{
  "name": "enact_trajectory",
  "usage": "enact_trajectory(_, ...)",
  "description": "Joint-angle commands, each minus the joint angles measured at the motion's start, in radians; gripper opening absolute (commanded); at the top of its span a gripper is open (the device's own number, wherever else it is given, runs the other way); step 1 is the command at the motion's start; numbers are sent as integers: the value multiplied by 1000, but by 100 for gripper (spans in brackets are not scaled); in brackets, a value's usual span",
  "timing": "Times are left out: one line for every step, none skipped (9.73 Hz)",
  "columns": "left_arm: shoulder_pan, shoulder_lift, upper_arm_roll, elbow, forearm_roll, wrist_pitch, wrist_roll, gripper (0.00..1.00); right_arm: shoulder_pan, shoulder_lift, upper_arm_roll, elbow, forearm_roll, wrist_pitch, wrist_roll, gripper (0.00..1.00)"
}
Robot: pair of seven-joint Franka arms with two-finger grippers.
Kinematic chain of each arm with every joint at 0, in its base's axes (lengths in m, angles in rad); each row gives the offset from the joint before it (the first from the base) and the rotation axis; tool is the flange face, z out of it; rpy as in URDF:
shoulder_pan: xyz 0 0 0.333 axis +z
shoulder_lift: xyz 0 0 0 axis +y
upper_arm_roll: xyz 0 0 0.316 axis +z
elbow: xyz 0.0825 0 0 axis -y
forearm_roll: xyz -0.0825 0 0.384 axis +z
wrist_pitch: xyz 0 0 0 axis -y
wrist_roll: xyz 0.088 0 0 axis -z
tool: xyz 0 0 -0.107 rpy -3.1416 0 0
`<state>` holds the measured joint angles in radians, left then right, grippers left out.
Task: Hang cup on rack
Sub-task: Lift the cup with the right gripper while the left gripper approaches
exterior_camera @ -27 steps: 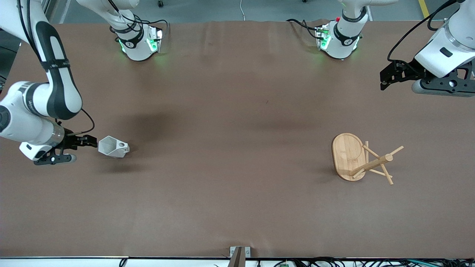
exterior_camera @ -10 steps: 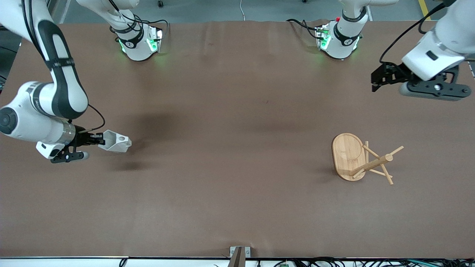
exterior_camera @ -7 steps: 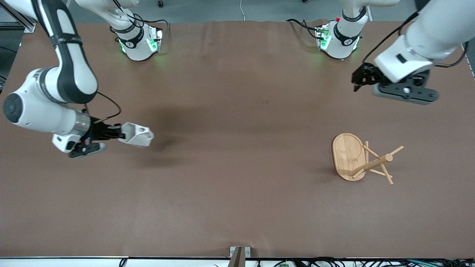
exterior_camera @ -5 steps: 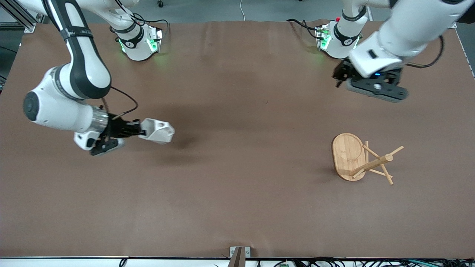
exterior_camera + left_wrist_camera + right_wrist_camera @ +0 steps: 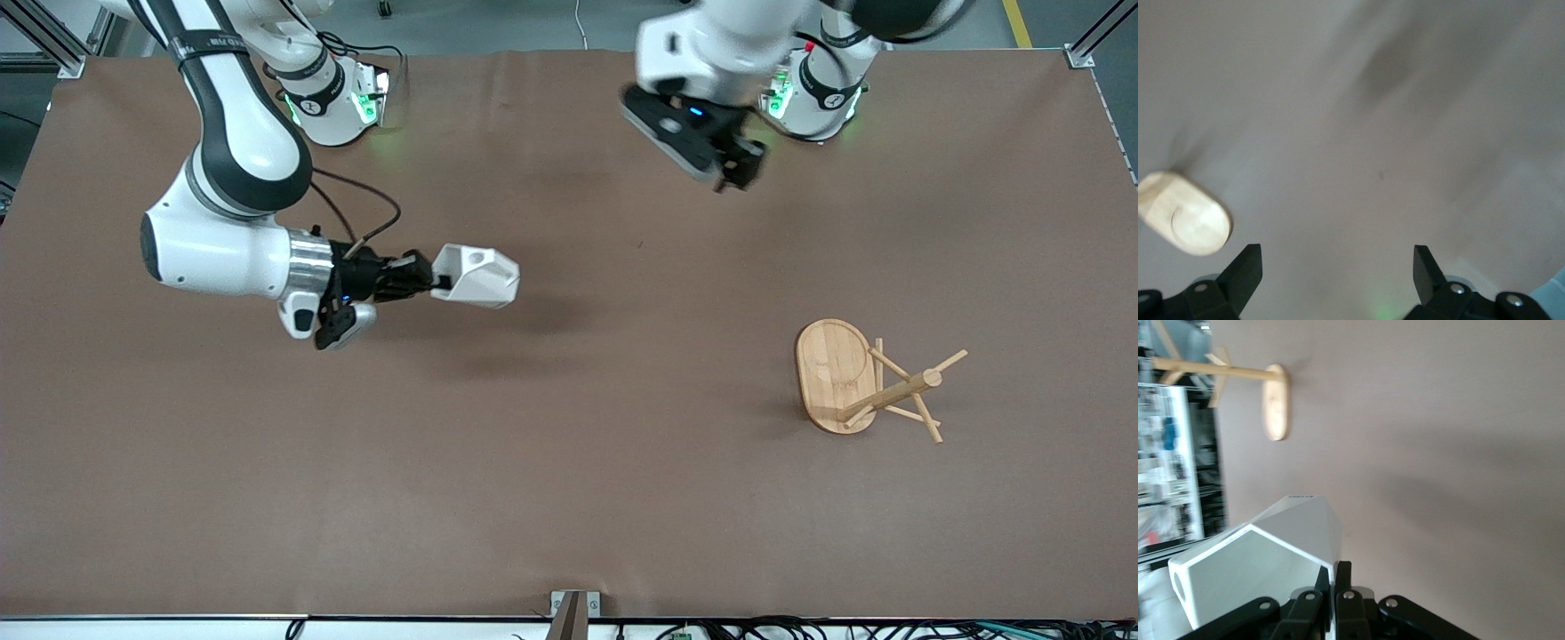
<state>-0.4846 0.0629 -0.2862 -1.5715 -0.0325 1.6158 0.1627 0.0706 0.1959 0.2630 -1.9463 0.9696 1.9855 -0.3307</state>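
Observation:
My right gripper (image 5: 428, 282) is shut on the rim of the white faceted cup (image 5: 476, 276) and holds it in the air over the table's middle, toward the right arm's end. In the right wrist view the gripper (image 5: 1335, 572) pinches the cup's wall (image 5: 1265, 570). The bamboo rack (image 5: 867, 384) stands upright toward the left arm's end, its oval base (image 5: 832, 373) flat on the table and its pegs angled out from the post. The rack also shows in the right wrist view (image 5: 1275, 400) and the left wrist view (image 5: 1185, 213). My left gripper (image 5: 734, 173) is open and empty in the air near the left arm's base.
The brown table (image 5: 569, 462) holds only the cup and the rack. Both arm bases (image 5: 333, 98) stand along the edge farthest from the front camera. A small metal bracket (image 5: 573, 609) sits at the table's nearest edge.
My right gripper took hold of the cup, lifted it and carried it toward the table's middle. My left gripper swung from the left arm's end of the table toward the middle.

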Motion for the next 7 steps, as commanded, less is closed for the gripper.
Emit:
enact_trajectory(-23,29,-46,-10,19,59,72,100,-20,-4,18,-6,109,-112,-80,0)
enact_trajectory(-23,35,-80,-12,20,90,83,100,-14,0,18,-11,136,-150,-118,0)
enact_trajectory(-23,55,-93,-12,20,142,145,100,-2,5,18,-13,180,-178,-135,0)
enact_trajectory(-23,69,-97,-12,17,201,215,100,12,11,18,-13,222,-189,-137,0)
enact_trajectory(-28,75,-108,-13,17,225,239,99,18,17,18,-13,253,-215,-140,0)
enact_trajectory(-28,83,-120,-13,14,239,238,99,27,25,18,-13,285,-235,-145,0)
enact_trajectory(-26,83,-122,-22,11,242,239,100,41,45,19,-14,314,-243,-172,0)
